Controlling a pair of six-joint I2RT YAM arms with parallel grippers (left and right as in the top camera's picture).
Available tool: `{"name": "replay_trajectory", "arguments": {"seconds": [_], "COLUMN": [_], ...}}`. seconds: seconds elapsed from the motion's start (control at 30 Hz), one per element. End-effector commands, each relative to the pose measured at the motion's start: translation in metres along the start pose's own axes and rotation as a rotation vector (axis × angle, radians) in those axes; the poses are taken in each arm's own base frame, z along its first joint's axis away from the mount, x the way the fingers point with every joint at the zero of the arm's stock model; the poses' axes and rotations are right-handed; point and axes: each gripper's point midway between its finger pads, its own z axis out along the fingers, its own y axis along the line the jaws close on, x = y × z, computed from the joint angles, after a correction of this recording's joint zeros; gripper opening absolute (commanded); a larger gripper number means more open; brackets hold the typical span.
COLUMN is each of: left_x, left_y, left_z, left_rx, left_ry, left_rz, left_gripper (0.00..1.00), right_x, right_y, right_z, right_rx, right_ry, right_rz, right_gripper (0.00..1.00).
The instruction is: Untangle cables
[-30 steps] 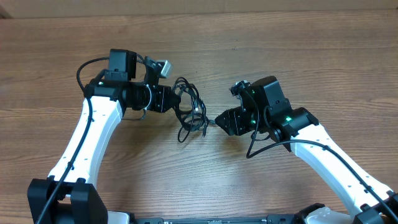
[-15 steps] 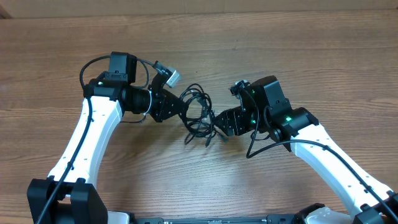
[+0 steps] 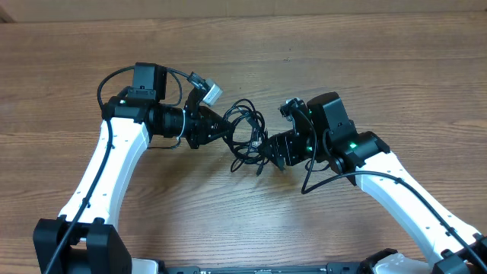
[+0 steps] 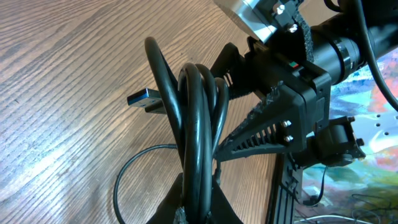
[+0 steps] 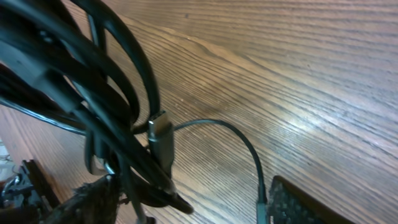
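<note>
While my left fingers [image 3: 223,126] pinch the cables [image 3: 245,133], my spread right fingers [image 3: 271,149] should close on one strand, then pull slowly.

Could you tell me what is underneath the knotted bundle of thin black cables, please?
Only the brown wooden tabletop shows beneath the bundle of thin black cables, with one loose strand curving over it. Whatever lies directly below the thick loops is covered.

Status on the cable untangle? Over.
Left gripper shut on cables. Right gripper open at the bundle's edge. Cables knotted in one bundle. No obstruction seen.
</note>
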Motion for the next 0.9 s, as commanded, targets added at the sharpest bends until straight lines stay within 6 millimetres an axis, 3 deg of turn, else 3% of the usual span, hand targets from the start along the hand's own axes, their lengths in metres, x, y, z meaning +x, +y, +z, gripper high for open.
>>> {"name": "replay_trajectory", "arguments": {"seconds": [0.0,0.37,0.7,0.87], "left_x": [-0.014,-0.016,-0.015,-0.014], "left_y": [-0.015,-0.026,-0.03,-0.025], "left_z": [-0.006,-0.003,0.002,0.002], "left_rx": [0.049,0.102,0.108,0.078], "left_ry": [-0.044,-0.05,-0.04,-0.028], "left_rz": [0.011,0.005,0.021,0.022], "left_gripper": [0.04,0.04,0.04,0.04], "right_x": [-0.011,-0.014,-0.014,-0.014], "right_y": [0.01,0.012,0.016,0.016], "right_z": [-0.002,-0.002,-0.003,-0.003], "right_rx": [-0.048,-0.056,-0.079,-0.079], "right_ry": [-0.028,-0.039,-0.04,-0.04], "right_rz": [-0.022,-0.029,-0.034,-0.034], "right_gripper": [0.7,0.48,0.05,0.04]}}
